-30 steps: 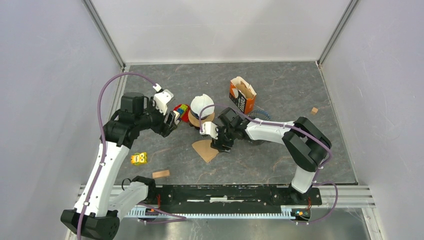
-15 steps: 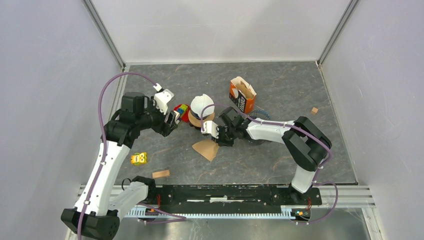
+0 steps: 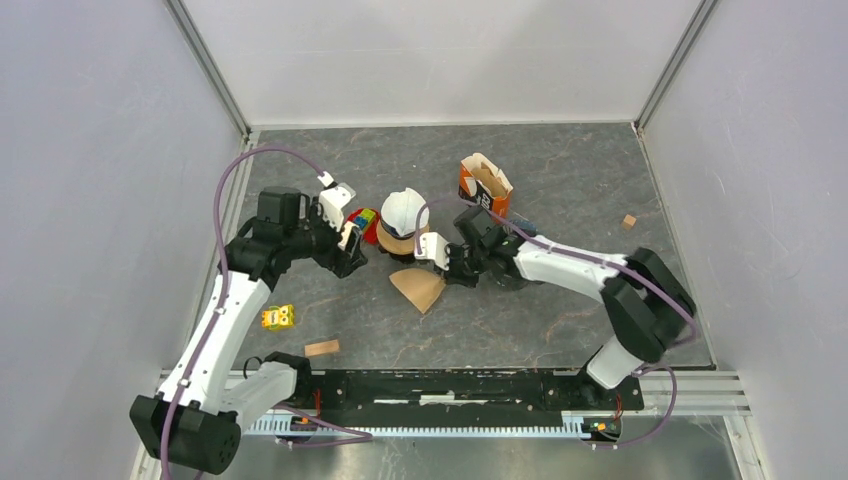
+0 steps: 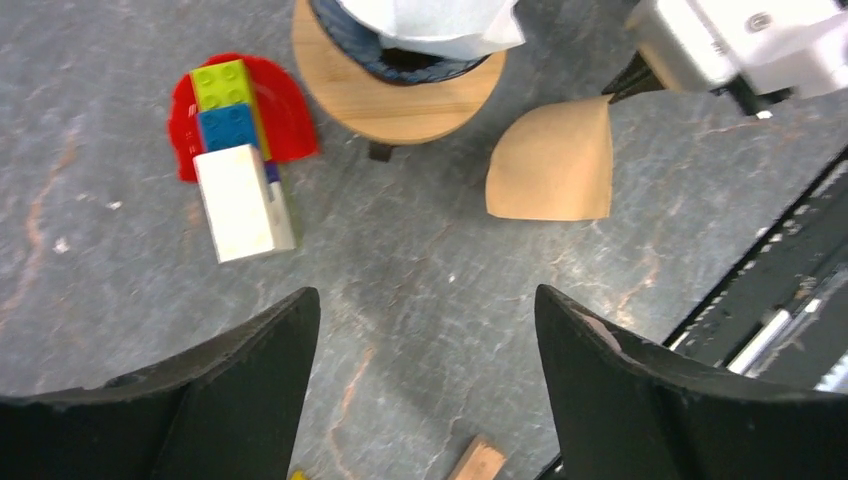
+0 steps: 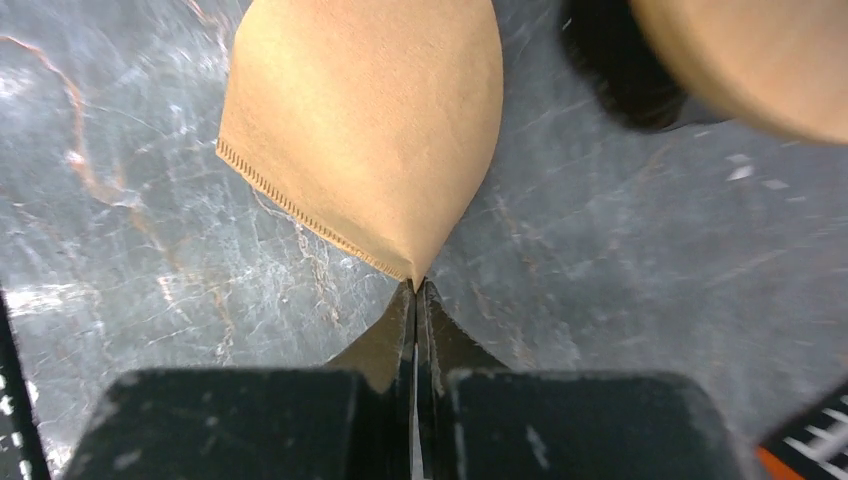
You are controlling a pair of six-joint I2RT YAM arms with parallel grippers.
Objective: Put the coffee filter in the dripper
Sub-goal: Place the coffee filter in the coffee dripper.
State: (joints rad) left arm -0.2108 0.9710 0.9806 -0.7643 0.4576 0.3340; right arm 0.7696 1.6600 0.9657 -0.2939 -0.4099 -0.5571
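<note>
The brown paper coffee filter fans out over the table just in front of the dripper. My right gripper is shut on the filter's pointed corner. The dripper has a round wooden base with a white paper lining crumpled in its top. In the right wrist view its wooden base shows at the upper right. My left gripper hovers open and holds nothing, left of the dripper and above bare table.
A red plate with stacked toy bricks and a white block sits left of the dripper. An open orange carton stands behind the right arm. A yellow toy, a wooden block and a small cube lie scattered.
My right gripper shut on the filter's corner and lifted it slightly. The left arm shifted slightly right and its jaws opened wider.
</note>
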